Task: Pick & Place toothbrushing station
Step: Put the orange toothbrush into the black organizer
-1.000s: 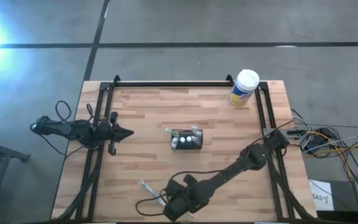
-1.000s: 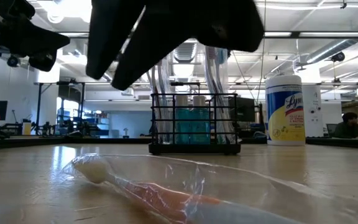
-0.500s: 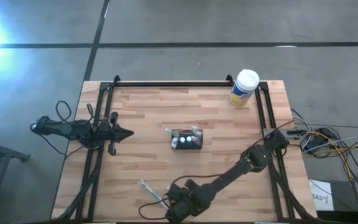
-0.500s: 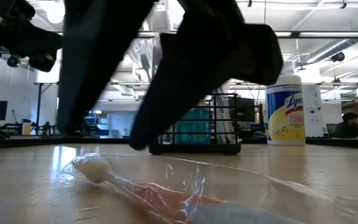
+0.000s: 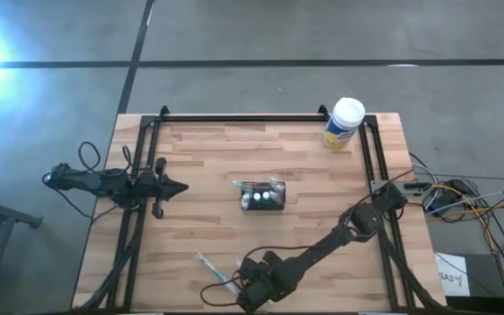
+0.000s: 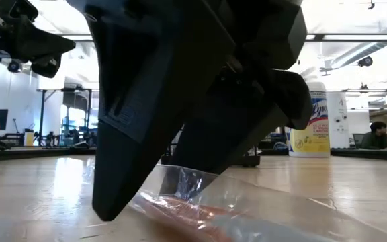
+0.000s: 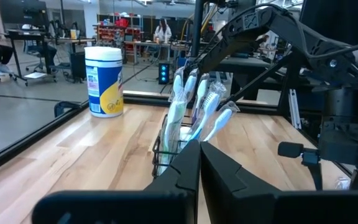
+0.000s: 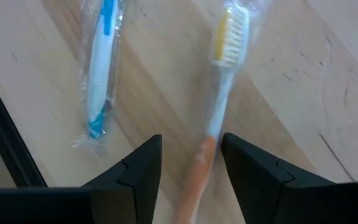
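The toothbrushing station, a small black mesh caddy with wrapped toothbrushes standing in it, sits mid-table and also shows in the left wrist view. Near the table's front edge lie two toothbrushes in clear wrap, one orange-and-white and one blue. My right gripper is open and low over the orange toothbrush, a finger on each side of its handle. My left gripper is shut at the table's left, pointing level toward the station.
A tall white-capped canister with a yellow label stands at the far right corner. A black frame rail runs along the table's far edge. Bare wood lies between the station and the toothbrushes.
My right gripper has come down toward the orange toothbrush at the table's near edge and has opened wide on the way. It now fills most of the low view and hides the station there. The toothbrushes and the station have stayed where they were.
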### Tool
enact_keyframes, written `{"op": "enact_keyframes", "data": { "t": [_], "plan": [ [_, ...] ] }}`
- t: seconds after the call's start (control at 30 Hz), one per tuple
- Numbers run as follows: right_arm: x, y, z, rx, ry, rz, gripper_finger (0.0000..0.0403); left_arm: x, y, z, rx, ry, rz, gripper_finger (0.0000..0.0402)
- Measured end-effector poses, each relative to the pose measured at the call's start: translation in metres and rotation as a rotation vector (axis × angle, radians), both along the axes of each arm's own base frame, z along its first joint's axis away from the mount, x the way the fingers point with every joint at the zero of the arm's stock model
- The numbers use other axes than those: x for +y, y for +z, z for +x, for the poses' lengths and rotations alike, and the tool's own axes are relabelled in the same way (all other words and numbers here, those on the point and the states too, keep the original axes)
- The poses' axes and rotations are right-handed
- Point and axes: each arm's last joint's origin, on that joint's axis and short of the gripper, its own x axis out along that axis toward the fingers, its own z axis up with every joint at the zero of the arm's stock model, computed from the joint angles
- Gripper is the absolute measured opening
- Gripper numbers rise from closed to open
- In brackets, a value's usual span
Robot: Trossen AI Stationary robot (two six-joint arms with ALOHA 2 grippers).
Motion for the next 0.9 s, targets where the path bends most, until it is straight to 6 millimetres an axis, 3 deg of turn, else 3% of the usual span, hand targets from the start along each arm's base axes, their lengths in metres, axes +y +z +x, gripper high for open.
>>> {"op": "enact_keyframes", "data": {
  "t": [0.13, 0.37, 0.57, 0.67, 0.83, 0.9],
  "plan": [
    [-0.004, -0.004, 0.0, 0.026, 0.002, 0.008, 0.0146, 0.0, 0.0, 0.0, -0.001, 0.0, 0.0, 0.0019],
    [-0.009, 0.0, 0.003, 0.03, 0.094, -0.041, 0.0023, 0.0, 0.0, 0.0, -0.003, 0.0, -0.026, 0.0019],
    [-0.012, 0.015, 0.008, 0.013, 0.149, -0.085, 0.0019, 0.0, 0.0, 0.0, -0.004, 0.0, -0.027, 0.0019],
    [-0.012, 0.041, 0.011, -0.064, 0.182, -0.145, 0.0017, 0.0, 0.0, 0.0, -0.003, 0.0, -0.027, 0.0019],
    [-0.016, 0.112, 0.011, -0.258, 0.28, -0.208, 0.0017, -0.001, -0.003, 0.0, 0.023, -0.024, -0.04, 0.0017],
    [-0.017, 0.13, 0.008, -0.303, 0.331, -0.287, 0.0017, -0.001, -0.002, 0.0, 0.022, -0.042, -0.045, 0.0014]
  ]
}}
